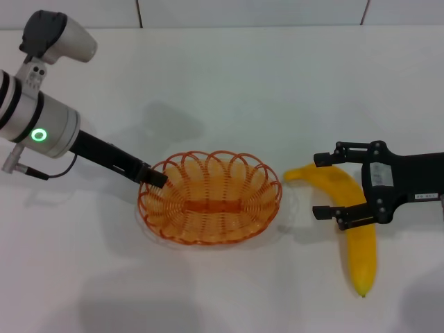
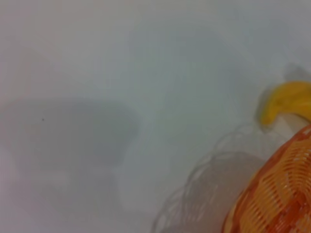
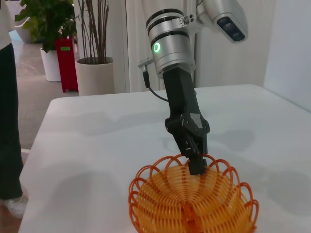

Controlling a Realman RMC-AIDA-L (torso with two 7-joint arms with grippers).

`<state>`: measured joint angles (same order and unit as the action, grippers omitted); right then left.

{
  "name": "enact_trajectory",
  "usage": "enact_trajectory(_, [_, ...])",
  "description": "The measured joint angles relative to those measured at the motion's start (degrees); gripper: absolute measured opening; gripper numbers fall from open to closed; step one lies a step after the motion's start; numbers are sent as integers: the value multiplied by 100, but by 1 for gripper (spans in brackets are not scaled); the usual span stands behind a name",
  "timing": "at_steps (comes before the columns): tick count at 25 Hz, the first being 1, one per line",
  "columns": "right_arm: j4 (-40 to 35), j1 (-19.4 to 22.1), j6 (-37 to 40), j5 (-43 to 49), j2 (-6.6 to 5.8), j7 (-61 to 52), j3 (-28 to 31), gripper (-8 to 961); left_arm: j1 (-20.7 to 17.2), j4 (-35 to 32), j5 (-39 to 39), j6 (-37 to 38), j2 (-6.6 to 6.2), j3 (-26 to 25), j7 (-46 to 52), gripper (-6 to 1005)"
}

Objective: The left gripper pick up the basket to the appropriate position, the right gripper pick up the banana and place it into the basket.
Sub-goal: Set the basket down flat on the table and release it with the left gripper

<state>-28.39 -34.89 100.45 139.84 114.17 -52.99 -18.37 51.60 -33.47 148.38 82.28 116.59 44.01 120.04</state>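
The orange wire basket [image 1: 220, 182] sits on the white table left of centre. My left gripper [image 1: 155, 177] is shut on its left rim. The right wrist view shows that black claw [image 3: 197, 163] pinching the rim of the basket [image 3: 194, 206]. The yellow banana [image 1: 359, 243] lies on the table just right of the basket, its stem end towards it. My right gripper [image 1: 318, 186] is open and hovers well above the banana, with nothing between its fingers. The left wrist view shows part of the basket [image 2: 279, 194] and the banana's end [image 2: 286, 99].
The white table [image 1: 229, 83] reaches to a far edge along the top of the head view. Beyond the table, the right wrist view shows a potted plant [image 3: 95, 73], a red box [image 3: 68, 63] and a person's leg [image 3: 7, 121].
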Motion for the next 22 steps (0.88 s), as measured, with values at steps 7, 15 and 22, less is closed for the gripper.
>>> enact_trajectory(7, [0,0,0,-1,0,0,0,894,30,15,105,-2,-1,3,2,78])
enact_trajectory(15, [0,0,0,-1,0,0,0,893,46,15,200,-2,18,11,11,131])
enact_trajectory(22, [0,0,0,-1,0,0,0,893,50,15,200,-2,21,11,56,232])
